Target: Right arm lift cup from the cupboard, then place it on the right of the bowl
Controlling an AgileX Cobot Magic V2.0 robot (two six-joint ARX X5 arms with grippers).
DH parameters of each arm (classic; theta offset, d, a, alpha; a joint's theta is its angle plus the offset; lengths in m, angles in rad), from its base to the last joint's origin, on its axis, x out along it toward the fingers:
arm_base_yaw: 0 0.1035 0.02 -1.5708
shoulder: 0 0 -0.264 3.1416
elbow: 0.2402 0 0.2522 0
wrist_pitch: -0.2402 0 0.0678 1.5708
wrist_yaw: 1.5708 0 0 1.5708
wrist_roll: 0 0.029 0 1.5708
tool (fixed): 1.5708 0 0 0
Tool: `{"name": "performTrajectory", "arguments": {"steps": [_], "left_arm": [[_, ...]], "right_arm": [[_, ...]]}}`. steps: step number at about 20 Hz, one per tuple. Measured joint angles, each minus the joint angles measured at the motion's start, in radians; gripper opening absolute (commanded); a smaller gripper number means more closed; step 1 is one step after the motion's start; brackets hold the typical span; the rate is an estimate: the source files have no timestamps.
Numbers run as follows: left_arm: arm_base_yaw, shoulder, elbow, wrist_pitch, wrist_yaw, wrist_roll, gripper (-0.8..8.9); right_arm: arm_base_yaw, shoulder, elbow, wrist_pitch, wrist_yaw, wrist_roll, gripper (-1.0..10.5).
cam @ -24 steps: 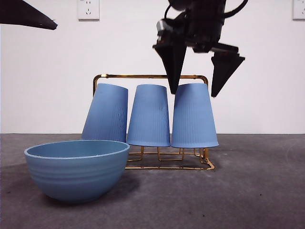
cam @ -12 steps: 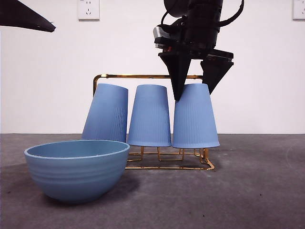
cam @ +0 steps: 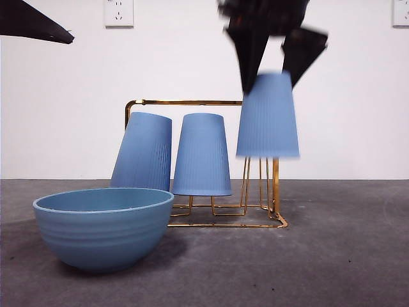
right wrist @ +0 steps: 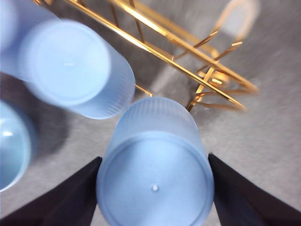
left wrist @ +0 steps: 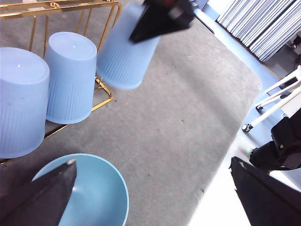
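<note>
Above the rack point(cam: 259, 220), right end, the right gripper point(cam: 273, 73) clamps an inverted cup point(cam: 268, 116) by its narrow base, both jaws pressed to its sides; the cup hangs clear of the pegs. Two more cups point(cam: 202, 155) sit inverted on the rack, the far left one tilted. Bowl point(cam: 103, 225) stands in front, left. Left gripper point(left wrist: 150, 193) waits aside, jaws spread, holding nothing.

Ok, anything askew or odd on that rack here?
One thing: the leftmost cup on the gold rack leans sideways, while the middle cup stands upright on its peg. The third cup is off the rack, upside down in the right tool, which is expected. The bowl looks intact; no spills.
</note>
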Motion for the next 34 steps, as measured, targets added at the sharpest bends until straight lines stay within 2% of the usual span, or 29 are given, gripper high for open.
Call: {"name": "performTrajectory", "arguments": {"steps": [6,9,14,23,27,30,34], "left_arm": [[0.000,0.053,0.000,-0.003,0.000,0.000,5.26],[0.000,0.079,0.000,-0.003,0.000,0.000,5.26],[0.000,0.124,0.000,-0.003,0.000,0.000,5.26],[0.000,0.230,0.000,0.004,0.000,-0.007,5.22],[0.000,0.290,0.000,0.013,0.034,-0.079,5.21],[0.000,0.317,0.000,0.060,0.122,-0.177,5.21],[0.000,0.359,0.001,0.185,0.261,-0.332,5.21]], "right_arm": [[0.011,-0.161,-0.003,-0.012,0.000,0.003,2.0],[0.020,-0.243,-0.060,0.009,0.001,0.004,2.0],[0.032,-0.397,-0.334,0.188,-0.005,0.004,2.0],[0.026,-0.726,-0.856,0.544,-0.152,0.083,2.0],[-0.002,-0.841,-1.073,0.750,-0.317,0.161,2.0],[-0.013,-0.884,-1.220,0.959,-0.434,0.238,2.0],[-0.013,-0.882,-1.387,1.284,-0.513,0.381,2.0]]}}
